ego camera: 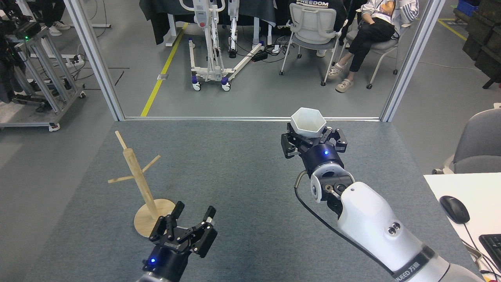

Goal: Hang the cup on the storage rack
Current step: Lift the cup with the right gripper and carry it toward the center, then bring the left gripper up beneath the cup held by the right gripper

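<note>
gripping cup (308,122) in right gripper (313,138); left gripper (194,211) spread, beside storage rack (137,178).

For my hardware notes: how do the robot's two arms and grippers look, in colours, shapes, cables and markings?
Both grippers are black, with linked finger bars on a round black wrist showing a small blue light. The left gripper carries small white lettering. Behind the right gripper sit a pale ring joint and a smooth white shell with two round screws, a black band with white lettering, and a black cable looping alongside.

White cup (308,121), pale wood storage rack (137,177), seemingly grey-flecked table (235,164)
</note>
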`<move>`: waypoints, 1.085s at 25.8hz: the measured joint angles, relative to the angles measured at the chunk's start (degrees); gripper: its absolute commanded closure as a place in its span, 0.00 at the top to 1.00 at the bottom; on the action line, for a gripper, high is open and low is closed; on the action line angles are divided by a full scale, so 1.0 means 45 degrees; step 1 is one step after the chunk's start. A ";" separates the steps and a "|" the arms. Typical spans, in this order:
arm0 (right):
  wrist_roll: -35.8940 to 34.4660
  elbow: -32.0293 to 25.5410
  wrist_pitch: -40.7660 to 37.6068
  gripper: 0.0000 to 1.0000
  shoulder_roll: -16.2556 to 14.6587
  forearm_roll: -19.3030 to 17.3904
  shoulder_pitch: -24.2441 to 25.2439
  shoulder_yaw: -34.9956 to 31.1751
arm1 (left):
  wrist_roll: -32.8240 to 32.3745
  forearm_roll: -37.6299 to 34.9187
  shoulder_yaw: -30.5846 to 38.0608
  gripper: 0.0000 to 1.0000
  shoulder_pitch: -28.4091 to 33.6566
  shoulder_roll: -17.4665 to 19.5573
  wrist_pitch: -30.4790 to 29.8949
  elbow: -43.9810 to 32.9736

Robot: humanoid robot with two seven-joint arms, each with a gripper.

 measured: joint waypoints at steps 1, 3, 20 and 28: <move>0.0163 0.0006 0.0000 0.02 0.0114 0.0093 -0.0005 -0.0139 | -0.0007 -0.0046 -0.0299 0.98 -0.0203 -0.0270 0.0332 0.0040; 0.0573 0.0017 -0.0017 0.02 0.0372 0.0435 -0.0027 -0.0336 | -0.0361 -0.0259 -0.0908 0.98 -0.0535 -0.0792 0.0892 0.0146; 0.2587 -0.0273 0.0534 0.03 0.2525 0.3500 0.0079 -0.0706 | -0.1776 -0.5586 -0.3511 0.98 -0.3960 -0.2726 0.5032 0.3285; 0.3252 -0.1165 0.1055 0.05 0.2791 0.4482 0.0667 -0.0710 | -0.2888 -0.5966 -0.3659 0.98 -0.5055 -0.2798 0.5254 0.4051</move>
